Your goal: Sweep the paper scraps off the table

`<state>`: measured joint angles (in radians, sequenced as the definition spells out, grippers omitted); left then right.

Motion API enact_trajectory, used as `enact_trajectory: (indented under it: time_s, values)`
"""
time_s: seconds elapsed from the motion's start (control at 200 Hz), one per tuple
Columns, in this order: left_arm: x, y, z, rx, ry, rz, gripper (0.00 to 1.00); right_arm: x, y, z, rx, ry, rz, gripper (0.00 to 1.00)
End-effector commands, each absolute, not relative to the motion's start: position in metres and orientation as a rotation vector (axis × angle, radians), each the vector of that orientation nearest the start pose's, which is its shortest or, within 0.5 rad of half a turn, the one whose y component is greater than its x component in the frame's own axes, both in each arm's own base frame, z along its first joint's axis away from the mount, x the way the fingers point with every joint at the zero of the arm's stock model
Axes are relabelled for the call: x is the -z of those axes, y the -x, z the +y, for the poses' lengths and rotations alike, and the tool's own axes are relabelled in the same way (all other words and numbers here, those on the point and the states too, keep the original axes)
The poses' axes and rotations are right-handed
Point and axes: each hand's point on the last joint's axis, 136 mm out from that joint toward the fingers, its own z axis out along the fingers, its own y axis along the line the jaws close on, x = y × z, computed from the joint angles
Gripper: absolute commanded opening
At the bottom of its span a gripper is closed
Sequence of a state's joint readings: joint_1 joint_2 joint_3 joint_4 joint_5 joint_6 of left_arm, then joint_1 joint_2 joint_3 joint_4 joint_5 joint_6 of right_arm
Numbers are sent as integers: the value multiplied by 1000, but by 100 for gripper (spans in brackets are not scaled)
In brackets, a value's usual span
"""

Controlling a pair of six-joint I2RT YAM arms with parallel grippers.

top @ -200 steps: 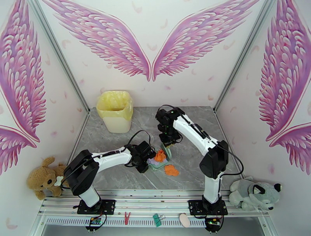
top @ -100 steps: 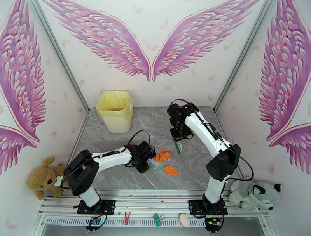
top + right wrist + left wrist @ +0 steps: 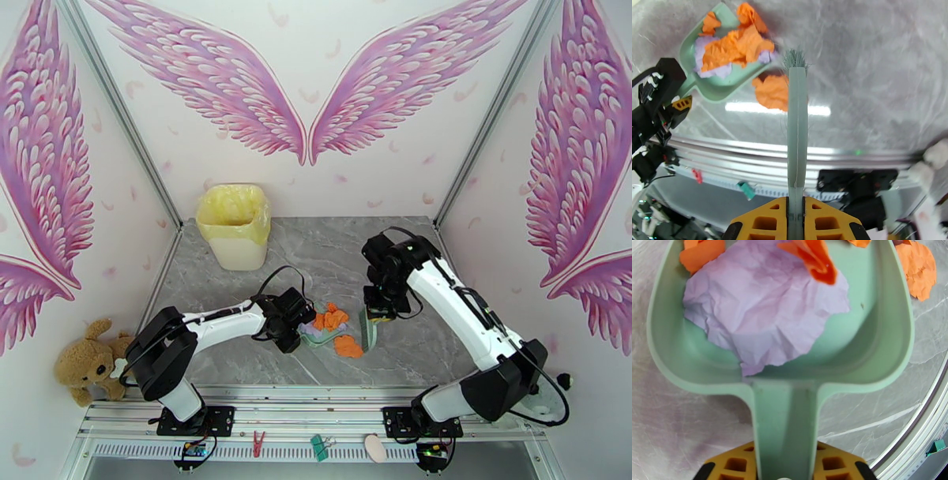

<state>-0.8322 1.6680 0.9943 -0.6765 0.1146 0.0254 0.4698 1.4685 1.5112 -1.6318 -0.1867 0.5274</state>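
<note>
Top external view puts my left hand (image 3: 291,322) low and centre in the frame, clenched on the handle of the dustpan (image 3: 322,338). My right hand (image 3: 379,306) is clamped on the brush (image 3: 368,331), which hangs bristles-down just right of the pan.

Most of the paper scraps (image 3: 766,315) already sit in the pan (a big lavender sheet with orange wads around it), across the upper half of the left wrist view. One orange scrap (image 3: 771,91) lies on the counter (image 3: 426,347) just outside the pan's rim, directly left of the brush in the right wrist view.

I judge the sweeping nearly done, with that stray as the piece in hand. Next the bristles would need to land on its far side and draw it toward the pan mouth, while my left hand holds the lip flat on the counter. After that, the yellow-lined bin (image 3: 235,225) waits at upper left.
</note>
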Motion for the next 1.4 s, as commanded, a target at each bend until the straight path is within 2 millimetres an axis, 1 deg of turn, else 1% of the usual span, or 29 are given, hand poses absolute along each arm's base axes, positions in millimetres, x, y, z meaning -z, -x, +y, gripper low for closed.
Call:
enact_trajectory:
  time_s: [0.0, 0.185, 0.42, 0.54, 0.63, 0.68, 0.755, 0.845, 0.935, 1.01, 1.09, 1.24, 1.395]
  values:
    - [-24, -200, -253, 277, -1302, 2724, 0, -193, -187, 148, -335, -221, 3289, 0]
    - [-23, -203, -253, 274, -1303, 2728, 0, -173, -196, 150, -293, -191, 3308, 0]
    - [-24, -202, -252, 269, -1284, 2742, 0, -148, -221, 155, -226, -162, 3307, 0]
    - [-24, -204, -251, 262, -1269, 2745, 0, -134, -228, 154, -176, -160, 3304, 0]
    - [-25, -206, -251, 260, -1257, 2748, 0, -122, -230, 151, -139, -175, 3305, 0]
    - [-26, -207, -252, 258, -1254, 2745, 0, -119, -232, 147, -97, -181, 3300, 0]
    - [-26, -207, -251, 254, -1250, 2748, 0, -118, -239, 138, -39, -201, 3268, 0]
    - [-26, -208, -249, 251, -1247, 2747, 0, -115, -248, 124, 9, -266, 3243, 0]
    - [-26, -208, -248, 251, -1250, 2746, 0, -113, -258, 113, 4, -343, 3224, 0]
    - [-27, -209, -248, 251, -1252, 2744, 0, -115, -269, 106, 10, -369, 3203, 0]
    - [-28, -209, -249, 254, -1258, 2739, 0, -118, -284, 101, 32, -350, 3180, 0]
    - [-27, -210, -248, 257, -1252, 2742, 0, -122, -314, 98, 69, -298, 3148, 0]
    - [-26, -209, -247, 259, -1249, 2746, 0, -129, -348, 92, 112, -271, 3101, 0]
